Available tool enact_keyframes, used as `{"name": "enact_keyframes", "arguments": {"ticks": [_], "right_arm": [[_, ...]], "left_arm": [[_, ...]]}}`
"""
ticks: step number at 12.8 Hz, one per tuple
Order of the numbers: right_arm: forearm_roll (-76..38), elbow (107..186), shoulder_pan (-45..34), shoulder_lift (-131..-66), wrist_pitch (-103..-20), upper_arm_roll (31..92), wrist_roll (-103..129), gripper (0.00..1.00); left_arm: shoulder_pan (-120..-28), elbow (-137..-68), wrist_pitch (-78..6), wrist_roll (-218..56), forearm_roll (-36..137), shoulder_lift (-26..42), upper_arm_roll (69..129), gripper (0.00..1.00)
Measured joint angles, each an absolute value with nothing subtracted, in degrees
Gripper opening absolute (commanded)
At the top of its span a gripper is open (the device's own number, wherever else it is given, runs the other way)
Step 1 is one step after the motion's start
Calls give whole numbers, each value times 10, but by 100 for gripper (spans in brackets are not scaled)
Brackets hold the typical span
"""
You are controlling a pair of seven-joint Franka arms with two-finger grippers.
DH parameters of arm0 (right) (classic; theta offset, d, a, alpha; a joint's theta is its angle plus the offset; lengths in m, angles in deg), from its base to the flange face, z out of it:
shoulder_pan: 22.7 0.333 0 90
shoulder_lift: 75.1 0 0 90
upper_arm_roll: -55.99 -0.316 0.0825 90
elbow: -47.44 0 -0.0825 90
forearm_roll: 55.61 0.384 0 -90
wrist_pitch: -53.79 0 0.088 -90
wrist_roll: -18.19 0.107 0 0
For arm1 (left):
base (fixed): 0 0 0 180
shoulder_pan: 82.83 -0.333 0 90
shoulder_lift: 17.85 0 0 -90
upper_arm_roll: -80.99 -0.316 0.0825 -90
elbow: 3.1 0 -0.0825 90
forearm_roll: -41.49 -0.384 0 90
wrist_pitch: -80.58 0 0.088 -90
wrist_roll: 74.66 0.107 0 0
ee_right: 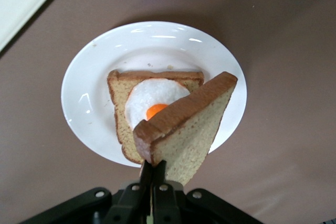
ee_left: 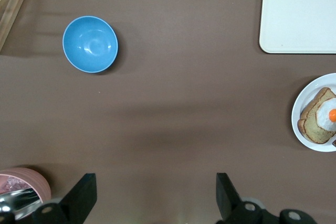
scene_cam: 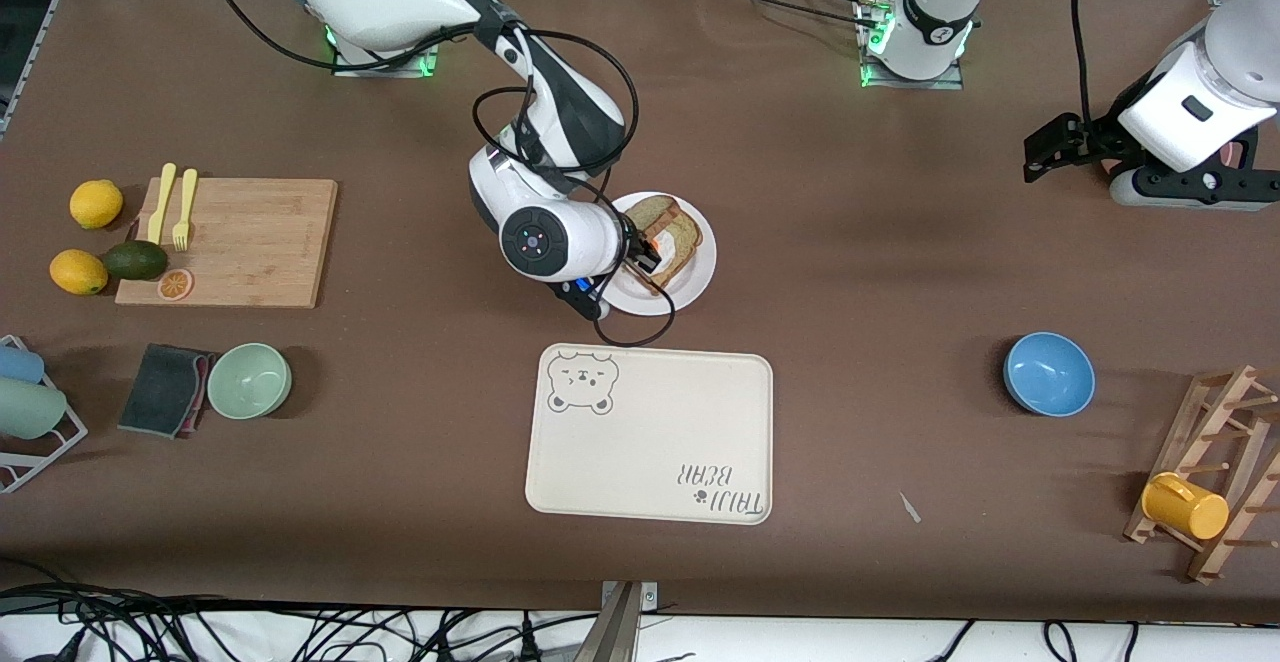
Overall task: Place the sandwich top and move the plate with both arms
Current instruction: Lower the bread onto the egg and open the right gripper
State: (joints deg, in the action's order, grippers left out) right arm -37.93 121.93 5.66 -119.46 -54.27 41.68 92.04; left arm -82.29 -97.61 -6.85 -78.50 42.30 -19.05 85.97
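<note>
Jaws clamped: right gripper [ee_right: 153, 174] pinches sandwich top [ee_right: 191, 129] over plate [ee_right: 94, 103] | left gripper [ee_left: 155, 195] apart

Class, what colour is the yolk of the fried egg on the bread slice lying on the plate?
Orange, ringed by white; the right wrist view shows it best.

Brown table [scene_cam: 850, 272], white floor edge [scene_cam: 800, 642]

Sandwich top [ee_right: 190, 132]: plain light-brown wholemeal slice, darker crust, tilted on edge, pinched at one corner by the right gripper [ee_right: 153, 174], held over the plate. Plate [ee_right: 89, 85]: small round white, flat on surface mid-table, at 12 o'clock from the bear-print tray, carrying an egg-topped slice.
</note>
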Motion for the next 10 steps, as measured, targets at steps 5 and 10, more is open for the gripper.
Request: {"name": "enact_keyframes", "arguments": {"ticks": [5,10], "right_arm": [[-379,1217,57,-1230,-633,417,922,100],[-417,1191,47,-1206,-626,421,918,100]], "left_arm": [[-823,-976,-67,-785,423,-191,860,100],[-823,-976,-67,-785,423,-190,860,100]]}}
